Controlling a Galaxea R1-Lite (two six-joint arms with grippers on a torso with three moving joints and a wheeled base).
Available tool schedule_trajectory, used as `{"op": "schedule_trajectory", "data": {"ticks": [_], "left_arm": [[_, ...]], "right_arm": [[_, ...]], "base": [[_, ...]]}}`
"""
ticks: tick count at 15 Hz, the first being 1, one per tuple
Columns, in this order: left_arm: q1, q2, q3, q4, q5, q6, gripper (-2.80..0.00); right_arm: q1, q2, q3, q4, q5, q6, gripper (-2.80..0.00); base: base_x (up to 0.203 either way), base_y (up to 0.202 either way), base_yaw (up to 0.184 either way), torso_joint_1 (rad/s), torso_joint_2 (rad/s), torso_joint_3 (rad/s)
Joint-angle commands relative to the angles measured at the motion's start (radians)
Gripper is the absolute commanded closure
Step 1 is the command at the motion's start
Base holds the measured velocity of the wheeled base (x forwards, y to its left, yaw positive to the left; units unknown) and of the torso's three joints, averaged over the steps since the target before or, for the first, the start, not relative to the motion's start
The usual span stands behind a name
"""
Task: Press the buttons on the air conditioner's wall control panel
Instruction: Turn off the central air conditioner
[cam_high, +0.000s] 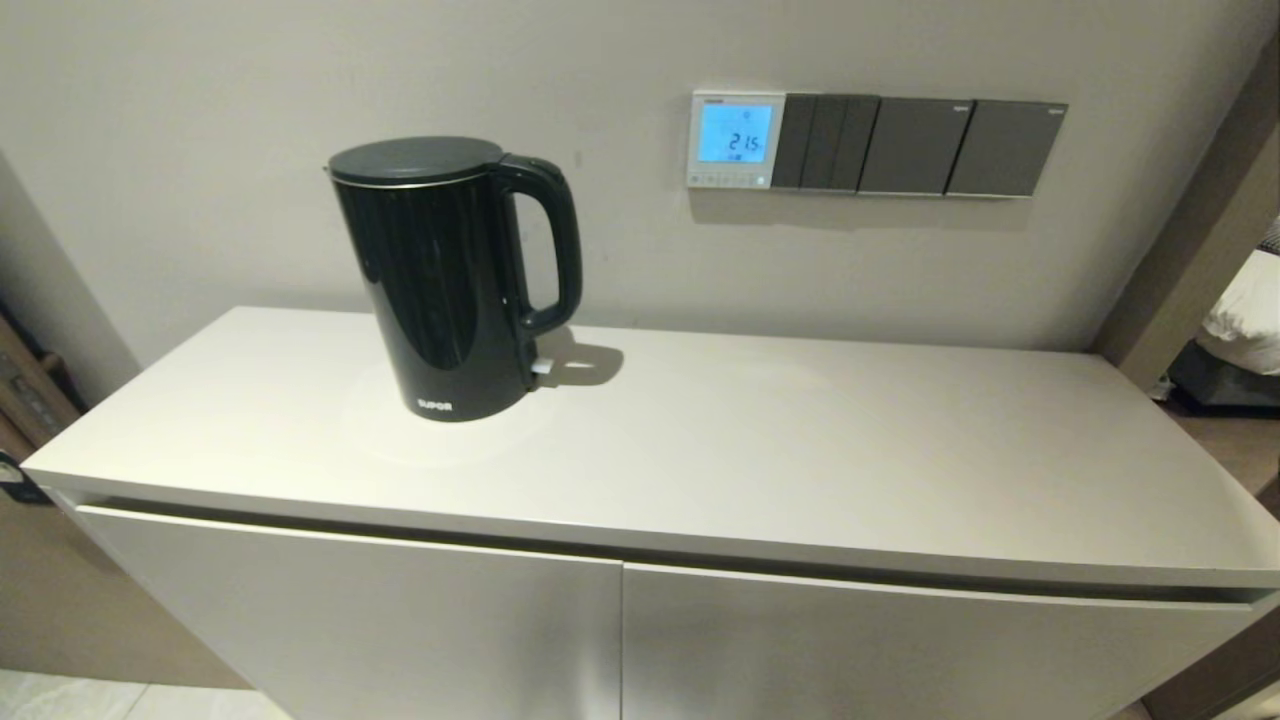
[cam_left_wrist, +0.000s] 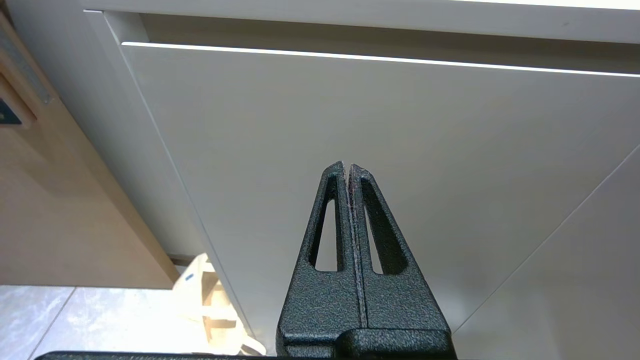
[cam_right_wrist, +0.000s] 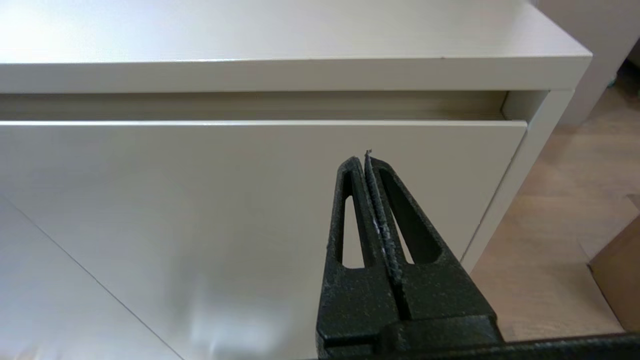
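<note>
Panel: small square white wall control panel (cam_high: 735, 140) with blue screen, far wall, right of black kettle (cam_high: 450, 275).
Buttons: pale row of buttons (cam_high: 727, 181) along its lower edge.
Worktop: pale cabinet worktop (cam_high: 800, 450).
Grippers: left gripper (cam_left_wrist: 348, 167) and right gripper (cam_right_wrist: 364, 161) clenched, empty, low before cabinet doors.

The left hand (cam_left_wrist: 348, 167) is black all over. Its skin looks rough and bumpy, like sandpaper with tiny shiny specks. It has two long fingers (cam_left_wrist: 330, 220) that get thin at the tips, so each one looks like a tall triangle. Each finger has a long hole cut through it, narrow at the top and wider at the bottom. The two fingers join a thick black block below.

The right hand (cam_right_wrist: 366, 159) looks the same: black, rough, with two pointed fingers (cam_right_wrist: 350, 215) and the same long holes. A grey, grainy strip runs down the line where its fingers meet. A dark bar sits under its block.
</note>
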Motion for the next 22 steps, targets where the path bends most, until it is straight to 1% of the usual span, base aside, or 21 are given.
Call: {"op": "schedule_trajectory", "data": {"ticks": [1, 6, 14, 22], "left_arm": [[0.001, 0.002, 0.000, 0.000, 0.000, 0.000, 0.00], [0.001, 0.002, 0.000, 0.000, 0.000, 0.000, 0.00], [0.001, 0.002, 0.000, 0.000, 0.000, 0.000, 0.00], [0.000, 0.002, 0.000, 0.000, 0.000, 0.000, 0.00]], "right_arm": [[0.001, -0.010, 0.001, 0.004, 0.001, 0.000, 0.00], [0.002, -0.007, -0.001, 0.005, 0.002, 0.003, 0.00], [0.001, -0.004, 0.001, 0.007, -0.001, 0.031, 0.00], [0.001, -0.004, 0.001, 0.007, -0.001, 0.032, 0.00]], "base": [[0.000, 0.000, 0.000, 0.000, 0.00, 0.000], [0.000, 0.000, 0.000, 0.000, 0.00, 0.000], [0.000, 0.000, 0.000, 0.000, 0.00, 0.000], [0.000, 0.000, 0.000, 0.000, 0.00, 0.000]]}}
